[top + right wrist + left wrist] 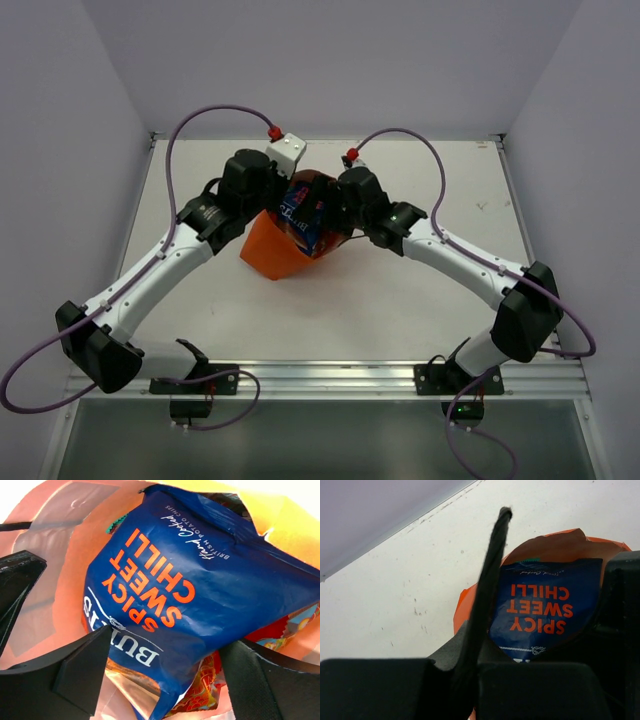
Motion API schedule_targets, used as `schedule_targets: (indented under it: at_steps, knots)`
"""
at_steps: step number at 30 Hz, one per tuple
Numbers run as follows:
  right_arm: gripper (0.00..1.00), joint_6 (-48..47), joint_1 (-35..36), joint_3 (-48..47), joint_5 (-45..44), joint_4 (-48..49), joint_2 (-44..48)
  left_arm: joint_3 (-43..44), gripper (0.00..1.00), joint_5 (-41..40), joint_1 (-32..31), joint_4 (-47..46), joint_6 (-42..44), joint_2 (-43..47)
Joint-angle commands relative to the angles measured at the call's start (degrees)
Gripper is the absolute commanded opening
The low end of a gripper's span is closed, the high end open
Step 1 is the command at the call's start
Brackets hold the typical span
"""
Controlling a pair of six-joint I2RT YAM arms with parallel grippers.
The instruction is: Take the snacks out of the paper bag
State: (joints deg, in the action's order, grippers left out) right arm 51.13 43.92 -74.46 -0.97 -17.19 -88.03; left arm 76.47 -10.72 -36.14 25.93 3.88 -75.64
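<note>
Paper bag (272,252) sits mid-table with the blue-and-red packet (210,575) in its mouth. Right arm reaches in from the right, right gripper (165,650) spread, jaws straddling that packet. Left arm reaches in from the left, left gripper (497,555) pressed together at the bag's left rim.

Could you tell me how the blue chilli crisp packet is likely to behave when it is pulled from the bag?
The blue packet looks glossy and creased, so it is probably slippery and floppy. It seems puffed, so it is likely light. A red packet beneath may drag along.
</note>
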Motion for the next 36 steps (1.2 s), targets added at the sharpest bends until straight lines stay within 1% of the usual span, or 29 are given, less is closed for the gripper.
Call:
schedule_targets:
  at_steps: [1,4,10,14,16,17,18,20,21,23,24,27,28,29,33,36]
  knots:
    - [0.86,1.16,-0.15,1.07,-1.4,6.73,1.89,1.32,0.0,-0.88,-1.3,-10.38,-1.59,3.92]
    - [0.84,0.81,-0.24,1.07,-2.1,6.73,3.47,1.4,0.0,-1.06,-1.56,-10.29,-1.59,3.83]
    - [0.84,0.9,-0.15,1.5,-2.72,7.43,5.76,1.32,0.0,-1.5,-2.0,-10.03,-1.59,3.21]
    - [0.83,1.86,-0.24,1.95,-2.72,8.22,5.15,1.14,0.0,-1.58,-2.27,-9.94,-1.59,3.04]
    - [0.81,2.3,-0.15,1.95,-1.84,8.4,3.93,1.14,0.0,-1.5,-2.53,-9.85,-1.68,2.86]
    - [0.78,2.56,-0.15,2.12,-1.58,8.66,3.57,1.14,0.0,-1.5,-2.62,-9.85,-1.86,2.78]
    - [0.72,2.74,-0.24,2.3,-1.32,8.84,3.22,1.23,0.0,-1.5,-2.62,-9.85,-1.77,2.86]
    - [0.65,2.66,-0.15,2.3,-1.14,9.02,2.34,1.32,0.0,-1.67,-2.62,-9.76,-1.68,2.86]
    - [0.55,2.65,-0.15,2.21,-1.05,8.93,2.16,1.4,0.0,-1.76,-2.62,-9.67,-1.6,2.95]
    - [0.43,2.3,-0.15,2.3,-1.22,9.02,2.07,1.49,0.0,-2.11,-2.62,-9.5,-1.51,2.95]
    - [0.3,2.04,-0.15,2.47,-1.4,8.93,2.16,1.49,0.0,-2.11,-2.71,-9.41,-1.42,3.04]
    - [0.12,0.46,-0.15,2.47,-2.01,9.02,3.12,1.4,0.0,-2.99,-2.71,-9.32,-1.16,3.21]
    - [0.02,0.02,-0.15,2.3,-2.02,8.93,3.56,1.4,0.0,-3.16,-2.71,-9.32,-1.07,3.13]
    - [0.0,-1.03,-0.15,2.3,-1.75,9.02,4.09,1.32,0.0,-3.51,-2.62,-9.23,-1.07,3.13]
    - [0.0,-4.54,-0.24,-0.59,-1.05,6.39,9.26,1.05,0.0,-4.92,-2.71,-9.23,-0.28,3.13]
    - [0.0,-8.67,-0.24,-2.88,-3.32,3.49,12.87,1.05,0.0,-5.97,-2.71,-9.23,0.34,3.13]
